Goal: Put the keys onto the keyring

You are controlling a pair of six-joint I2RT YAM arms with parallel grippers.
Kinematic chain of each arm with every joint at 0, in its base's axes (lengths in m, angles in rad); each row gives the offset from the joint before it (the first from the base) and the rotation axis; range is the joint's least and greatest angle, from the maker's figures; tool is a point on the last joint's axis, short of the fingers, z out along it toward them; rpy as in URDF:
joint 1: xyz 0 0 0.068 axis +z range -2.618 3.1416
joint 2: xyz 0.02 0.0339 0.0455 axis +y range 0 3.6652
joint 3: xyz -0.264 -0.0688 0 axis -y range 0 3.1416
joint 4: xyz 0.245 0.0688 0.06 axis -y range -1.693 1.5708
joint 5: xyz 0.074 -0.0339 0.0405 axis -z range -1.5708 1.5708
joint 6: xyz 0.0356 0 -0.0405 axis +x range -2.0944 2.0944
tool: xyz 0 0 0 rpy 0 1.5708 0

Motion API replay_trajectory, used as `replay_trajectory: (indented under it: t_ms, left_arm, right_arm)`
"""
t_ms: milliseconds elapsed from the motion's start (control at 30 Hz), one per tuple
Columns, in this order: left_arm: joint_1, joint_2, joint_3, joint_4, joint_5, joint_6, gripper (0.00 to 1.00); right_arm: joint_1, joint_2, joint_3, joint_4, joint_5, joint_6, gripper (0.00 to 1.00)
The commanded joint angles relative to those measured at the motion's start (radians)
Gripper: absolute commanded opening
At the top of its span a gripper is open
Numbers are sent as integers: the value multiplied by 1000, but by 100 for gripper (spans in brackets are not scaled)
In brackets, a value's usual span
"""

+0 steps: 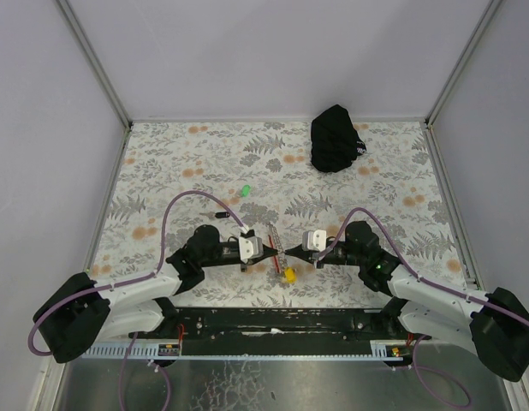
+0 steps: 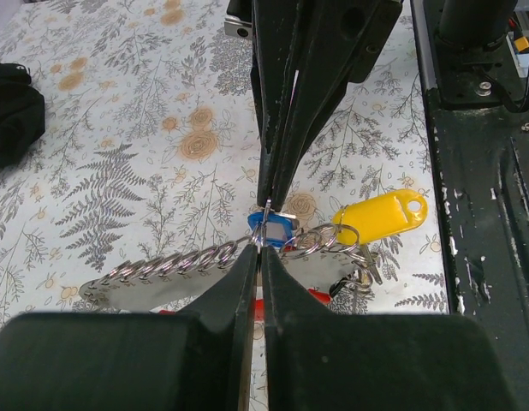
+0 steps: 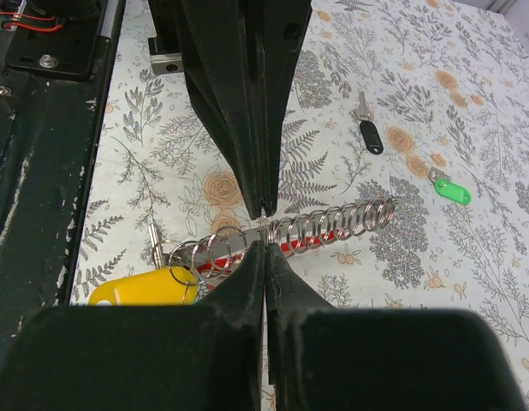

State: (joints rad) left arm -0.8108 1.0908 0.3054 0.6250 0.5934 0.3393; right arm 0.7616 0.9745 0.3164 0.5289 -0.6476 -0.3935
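The keyring lies between my two arms: a silvery chain of rings point(image 3: 333, 224), a red strap point(image 2: 320, 297) under it and a yellow tag point(image 2: 380, 214). My left gripper point(image 2: 260, 248) and right gripper point(image 3: 263, 244) meet tip to tip. Each is shut on the same thin silvery ring of the keyring, which stands edge-on between them. The blue key point(image 2: 275, 229) sits right against that ring, between the two tips. The green key point(image 3: 453, 191) lies loose on the cloth farther out, also seen as a green key point(image 1: 246, 190) from above.
A small black-tagged key point(image 3: 370, 134) lies on the floral cloth near the green one. A crumpled black bag point(image 1: 335, 137) sits at the far right of the table. The arms' dark base rail point(image 1: 273, 318) runs along the near edge.
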Motion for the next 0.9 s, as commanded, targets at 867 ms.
replay_trajectory:
  t_ms: [867]
  left_arm:
    - [-1, 67, -115, 488, -53, -151, 0]
  right_arm:
    - [8, 57, 35, 170, -96, 61, 0]
